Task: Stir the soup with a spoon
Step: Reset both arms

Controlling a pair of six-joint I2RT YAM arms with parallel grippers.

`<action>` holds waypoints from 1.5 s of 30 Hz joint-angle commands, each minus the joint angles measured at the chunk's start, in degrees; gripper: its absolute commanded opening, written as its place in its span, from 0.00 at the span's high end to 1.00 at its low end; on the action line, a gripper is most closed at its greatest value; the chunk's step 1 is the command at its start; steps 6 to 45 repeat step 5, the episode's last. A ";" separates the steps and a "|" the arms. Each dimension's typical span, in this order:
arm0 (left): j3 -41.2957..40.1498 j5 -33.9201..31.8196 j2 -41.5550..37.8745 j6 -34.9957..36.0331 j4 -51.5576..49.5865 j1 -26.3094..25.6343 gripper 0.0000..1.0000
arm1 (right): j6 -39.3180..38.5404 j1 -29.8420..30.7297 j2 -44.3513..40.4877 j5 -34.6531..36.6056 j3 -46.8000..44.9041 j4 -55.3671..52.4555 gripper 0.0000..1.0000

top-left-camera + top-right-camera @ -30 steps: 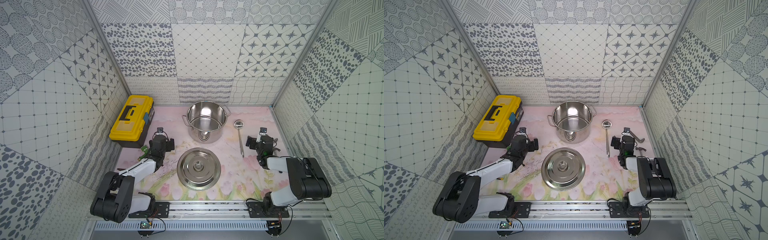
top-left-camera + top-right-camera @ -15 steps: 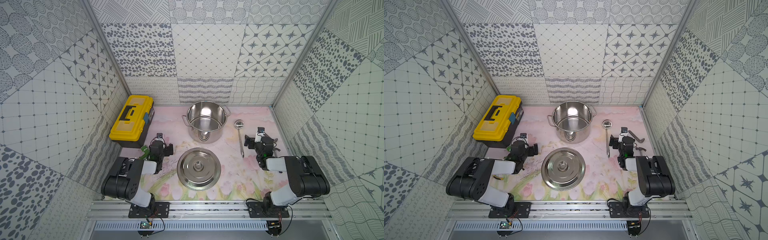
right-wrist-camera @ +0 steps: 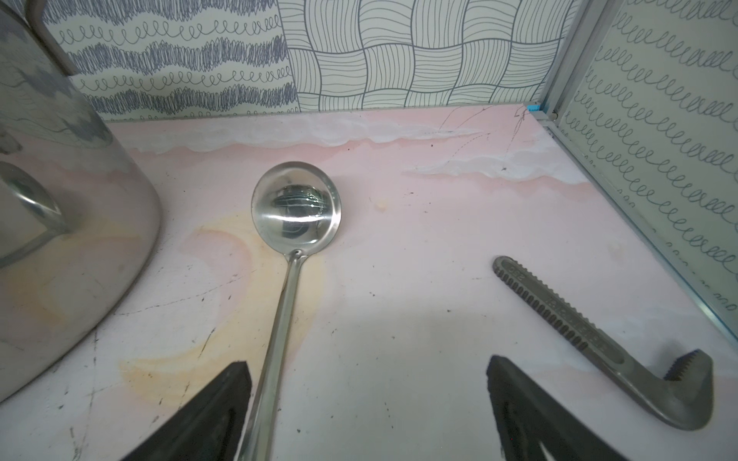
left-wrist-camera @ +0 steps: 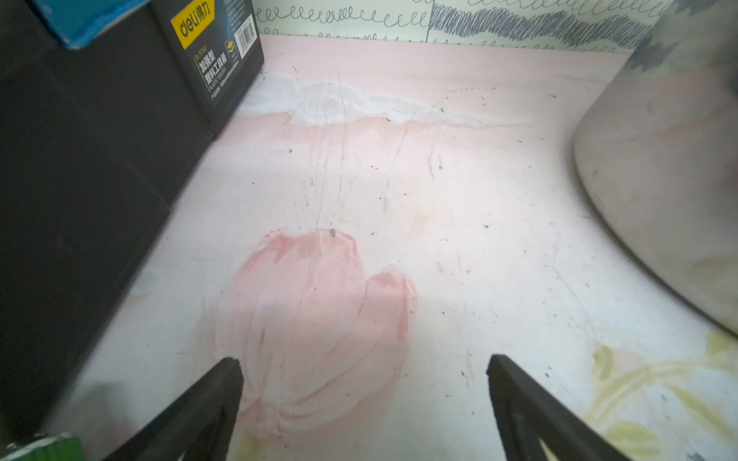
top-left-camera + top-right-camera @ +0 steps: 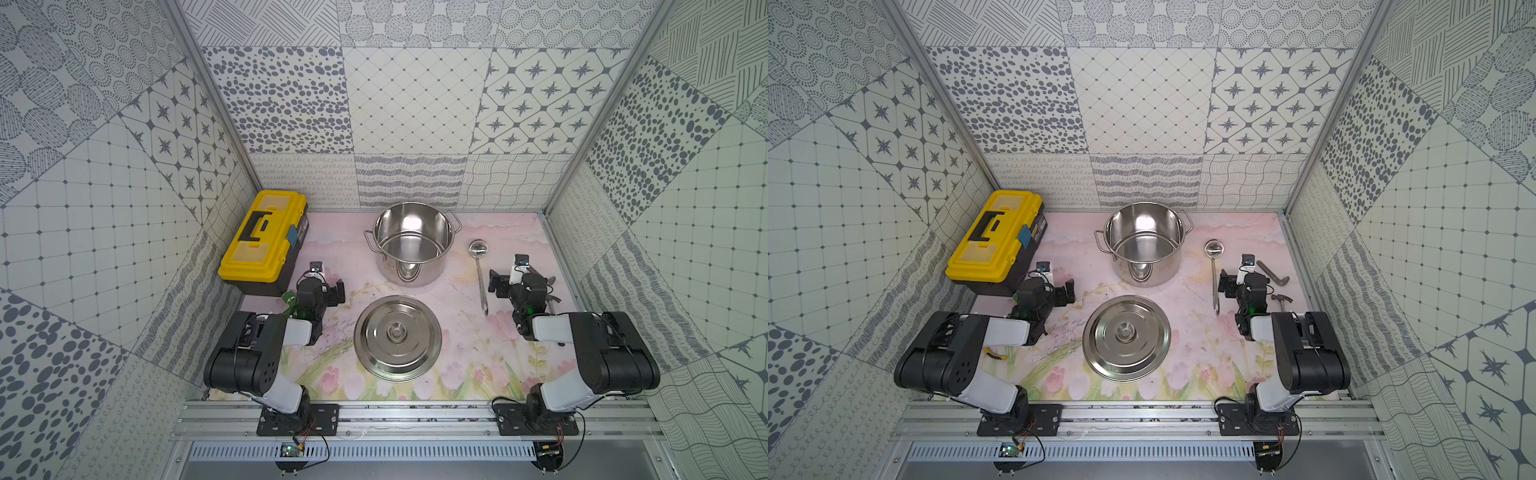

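The enclosure point(image 5: 415, 108) closes the bench point(image 5: 457, 365) on three sides with grey-patterned panels. Aluminium posts stand at both back corners. The front edge carries an aluminium rail point(image 5: 415, 415) to which both arm bases are bolted. The bench surface is a pink floral mat, scuffed and speckled with dark marks.

A yellow-lidded toolbox point(image 5: 262, 241) with a black base sits along the left edge, near the back left corner. The steel pot point(image 5: 415, 270) stands upright and uncovered at mid-back, close to the back edge. Its lid point(image 5: 397, 337) lies flat, knob up, at the bench centre, apart from the pot. Bare mat shows between toolbox and pot, between lid and front edge, and at the back right corner.

The left gripper point(image 4: 363, 365) sits low over the mat, just beside the front end of the toolbox. Its fingers are spread wide, with only mat between them. The right gripper point(image 3: 367, 365) sits low near the right edge, likewise spread wide and gripping nothing.

The spoon point(image 3: 297, 207) lies flat on the mat between the pot and the right gripper, bowl toward the back edge, handle toward the front edge. In the right wrist view the handle passes inside the jaw gap, close beside one finger point(image 3: 215, 399); contact cannot be confirmed. A pipe wrench point(image 3: 591, 335) lies near the right edge. A hammer point(image 5: 1280, 300) lies just in front of it, partly hidden by the right arm.
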 commanded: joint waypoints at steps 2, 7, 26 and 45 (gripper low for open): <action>0.44 1.44 0.07 -0.78 2.91 0.51 0.01 | -0.58 0.36 0.38 -0.69 0.58 2.55 0.03; 0.42 1.28 0.11 -0.78 2.83 0.49 0.00 | -0.57 0.32 0.33 -0.71 0.50 2.60 0.03; 0.42 1.28 0.11 -0.78 2.83 0.49 0.00 | -0.57 0.32 0.33 -0.71 0.50 2.60 0.03; 0.42 1.28 0.11 -0.78 2.83 0.49 0.00 | -0.57 0.32 0.33 -0.71 0.50 2.60 0.03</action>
